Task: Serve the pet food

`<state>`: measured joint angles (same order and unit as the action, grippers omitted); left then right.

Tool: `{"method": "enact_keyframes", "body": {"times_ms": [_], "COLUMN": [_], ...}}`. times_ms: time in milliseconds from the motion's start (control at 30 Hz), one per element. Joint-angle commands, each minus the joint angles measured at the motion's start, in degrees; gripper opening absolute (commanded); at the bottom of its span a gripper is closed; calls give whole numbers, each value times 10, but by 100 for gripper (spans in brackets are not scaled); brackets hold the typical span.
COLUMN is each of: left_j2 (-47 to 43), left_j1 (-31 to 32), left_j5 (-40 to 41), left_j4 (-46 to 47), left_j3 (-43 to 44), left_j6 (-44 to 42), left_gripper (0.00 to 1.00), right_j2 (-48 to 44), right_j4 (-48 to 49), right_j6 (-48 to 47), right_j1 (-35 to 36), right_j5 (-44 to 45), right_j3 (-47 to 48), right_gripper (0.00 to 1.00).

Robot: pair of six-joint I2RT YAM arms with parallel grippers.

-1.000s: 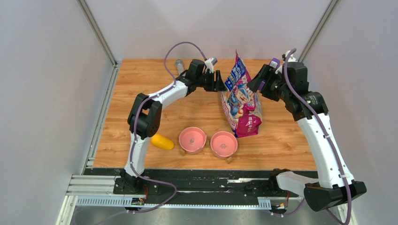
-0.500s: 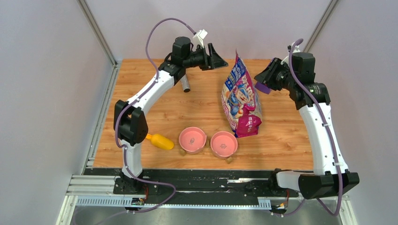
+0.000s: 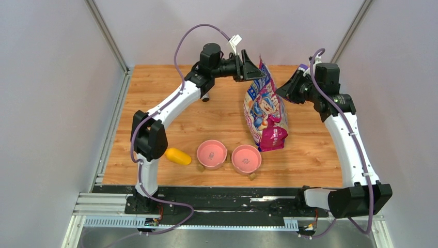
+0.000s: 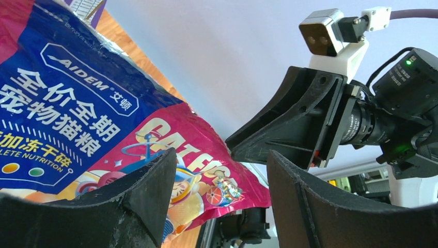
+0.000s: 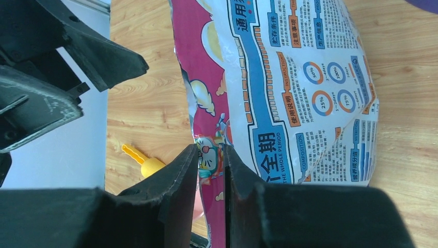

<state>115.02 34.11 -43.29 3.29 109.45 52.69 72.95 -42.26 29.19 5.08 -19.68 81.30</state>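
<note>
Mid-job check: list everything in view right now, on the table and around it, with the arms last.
cat food bag: one, glossy purple-pink and blue, upright at the back middle of the table
bowls: two, pink, side by side near the front edge, left bowl, right bowl
scoop: one, yellow, lying left of the bowls
metal cylinder: one, silvery, back left, mostly hidden by the left arm
small brown bits: two, at the front of the bowls, too small to identify
table: one, light wood
left end effector: black, open, at the bag's top
right end effector: black, pinched on the bag's edge
</note>
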Motion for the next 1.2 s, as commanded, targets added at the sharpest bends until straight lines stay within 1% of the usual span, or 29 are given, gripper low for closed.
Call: {"method": "enact_keyframes", "body": {"times_ms": [0,267,400,500,600,667,767,833,1000,1167], "left_j2": [12,26,29,33,39,47,54,62,73,73], "left_j1": [8,17,21,23,26,29,32,34,42,45], "left_j5": [-15,8,11,18,36,48,57,54,49,45], "left_j4": [18,-29,-30,-43,-62,-79,-85,-84,-67,-59], "left_j3": [24,45,48,55,63,71,72,75,81,78], "left_j6": [17,7,4,4,6,10,19,27,36,32], "left_gripper": [72,70,68,67,63,59,52,51,51,58], "right_j2": [-7,-17,-22,-20,-19,-21,-22,-23,-26,-28], "right_j4": [24,24,26,26,26,27,30,33,43,49], "right_j6": [-17,-18,-19,-21,-21,-20,-20,-24,-25,-26], "right_j1": [-2,-2,-2,-2,-2,-2,-2,-2,-2,-2], "right_j5": [-2,18,20,17,18,17,14,2,-7,-11], "right_j3": [-11,-32,-31,-30,-31,-34,-37,-39,-48,-57], "right_gripper": [22,21,12,11,9,5,2,0,0,0]}}
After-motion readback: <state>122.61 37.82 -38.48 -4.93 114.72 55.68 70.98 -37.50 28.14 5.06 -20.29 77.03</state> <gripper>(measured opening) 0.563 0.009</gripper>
